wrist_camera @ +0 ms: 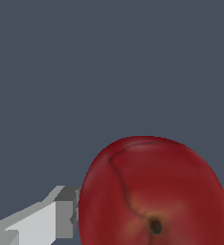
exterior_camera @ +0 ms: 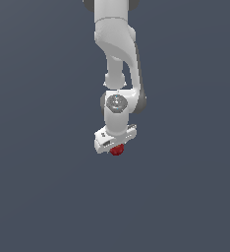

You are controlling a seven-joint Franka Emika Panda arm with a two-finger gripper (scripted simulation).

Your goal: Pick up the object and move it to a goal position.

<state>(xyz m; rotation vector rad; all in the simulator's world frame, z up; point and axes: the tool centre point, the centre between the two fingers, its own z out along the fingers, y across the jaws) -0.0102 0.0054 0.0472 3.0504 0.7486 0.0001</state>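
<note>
Exterior view: apple sits directly beneath the white gripper, only its lower part showing. Wrist view: apple fills the space between the fingers, dimple toward camera; gripper seems clamped on it. No goal marker visible.

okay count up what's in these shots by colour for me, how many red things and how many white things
Red: 1, the apple, seated between the gripper fingers.
White: 1, the robot arm with its gripper.
Total: 2.
</note>
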